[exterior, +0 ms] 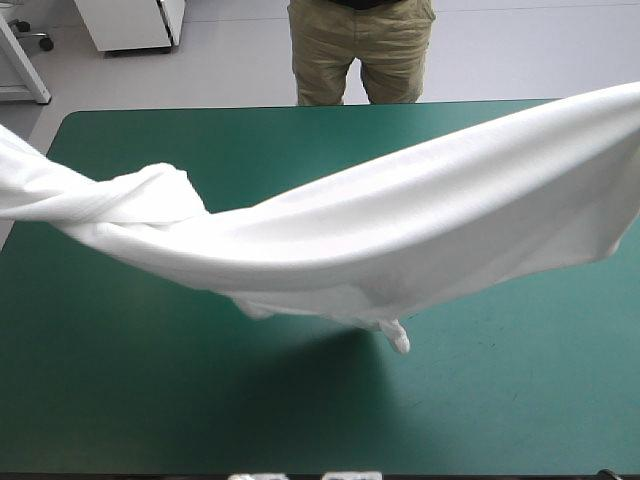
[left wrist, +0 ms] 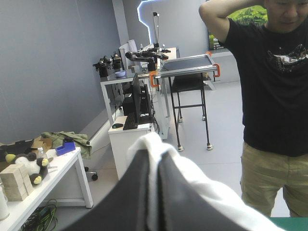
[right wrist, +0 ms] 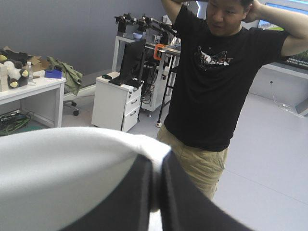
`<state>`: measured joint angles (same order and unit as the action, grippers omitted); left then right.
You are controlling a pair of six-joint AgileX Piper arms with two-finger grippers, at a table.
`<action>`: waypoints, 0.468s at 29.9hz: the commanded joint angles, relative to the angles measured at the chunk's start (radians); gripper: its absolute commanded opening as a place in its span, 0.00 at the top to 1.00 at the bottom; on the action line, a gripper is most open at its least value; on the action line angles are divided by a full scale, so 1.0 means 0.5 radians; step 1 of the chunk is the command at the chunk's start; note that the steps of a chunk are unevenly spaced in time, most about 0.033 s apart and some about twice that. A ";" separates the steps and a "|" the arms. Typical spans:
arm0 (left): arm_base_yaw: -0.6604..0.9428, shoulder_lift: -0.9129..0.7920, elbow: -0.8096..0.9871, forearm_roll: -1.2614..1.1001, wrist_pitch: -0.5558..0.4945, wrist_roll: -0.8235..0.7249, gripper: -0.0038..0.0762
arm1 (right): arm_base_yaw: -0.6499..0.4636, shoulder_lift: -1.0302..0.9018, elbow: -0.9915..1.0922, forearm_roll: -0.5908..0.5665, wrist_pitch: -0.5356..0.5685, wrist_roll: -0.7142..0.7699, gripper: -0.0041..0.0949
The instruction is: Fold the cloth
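Note:
The white T-shirt [exterior: 400, 230] hangs stretched in the air across the teal-green table [exterior: 150, 400], from the left edge up to the right edge, sagging in the middle with a sleeve tip [exterior: 397, 338] dangling just above the cover. Neither gripper shows in the high view; both lie beyond the picture's sides. In the left wrist view my left gripper [left wrist: 155, 159] is raised and level, its black fingers shut on the T-shirt [left wrist: 192, 178], white cloth pinched between them. In the right wrist view my right gripper [right wrist: 156, 163] is likewise shut on the T-shirt [right wrist: 62, 178], which drapes over one finger.
The shirt's shadow falls on the cover beneath the sag. A person stands just beyond the table's far edge, not over it.

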<state>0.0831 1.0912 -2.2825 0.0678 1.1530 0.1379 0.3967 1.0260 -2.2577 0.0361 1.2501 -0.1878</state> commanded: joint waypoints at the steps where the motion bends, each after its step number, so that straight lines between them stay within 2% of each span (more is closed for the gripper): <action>1: -0.036 0.008 -0.018 0.036 -0.151 -0.021 0.96 | -0.002 0.006 -0.068 -0.008 -0.008 -0.017 0.97; 7: -0.131 0.110 -0.018 0.271 -0.178 -0.012 0.96 | -0.002 0.082 -0.068 -0.129 -0.008 0.041 0.97; 10: -0.159 0.270 -0.018 0.315 -0.128 -0.022 0.96 | -0.002 0.216 -0.001 -0.342 -0.008 0.121 0.97; 14: -0.167 0.546 -0.013 0.201 -0.067 -0.009 0.96 | -0.002 0.445 0.189 -0.358 -0.055 0.125 0.97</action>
<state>0.0090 1.2827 -2.2836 0.1906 1.1777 0.1370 0.3967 1.1660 -2.2090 -0.1160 1.2504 -0.1314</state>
